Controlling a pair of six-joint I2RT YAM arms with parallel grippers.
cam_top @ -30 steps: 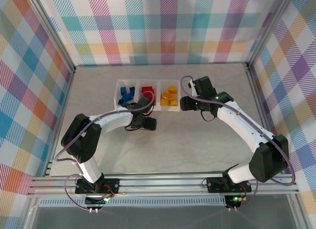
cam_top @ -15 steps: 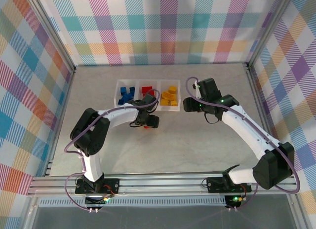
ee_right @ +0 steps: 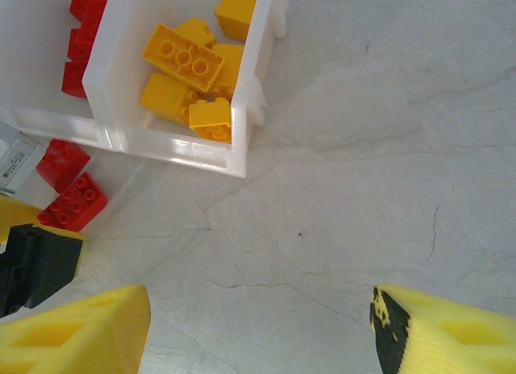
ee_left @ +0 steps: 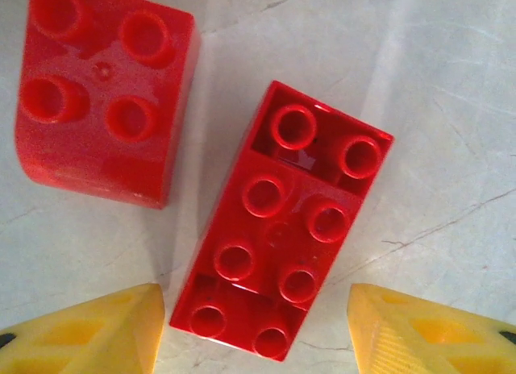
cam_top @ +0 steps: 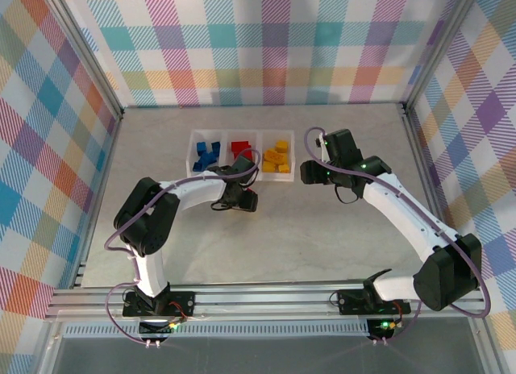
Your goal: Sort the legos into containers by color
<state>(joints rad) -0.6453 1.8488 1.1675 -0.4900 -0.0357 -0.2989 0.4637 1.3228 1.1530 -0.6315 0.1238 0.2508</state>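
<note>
Beside tray (ee_right: pixel 173 152) | left end effector (ee_left: pixel 255 326) spread astride long red brick (ee_left: pixel 282 221), no contact | right end effector (ee_right: pixel 258 326) spread, empty

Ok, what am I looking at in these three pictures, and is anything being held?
These are two robot arms, the left arm and right arm, bolted to a table, each ending in a two-finger gripper. The wide picture looks down from above; the other two come from wrist cameras, hence the yellow fingers at the bottom. A clear tray holds blue bricks, red bricks and yellow bricks in separate compartments. Near it lie a long red brick and a square red brick. The left gripper straddles the long one, not gripping yet. The right gripper hangs open over the table. Nothing is held.
</note>
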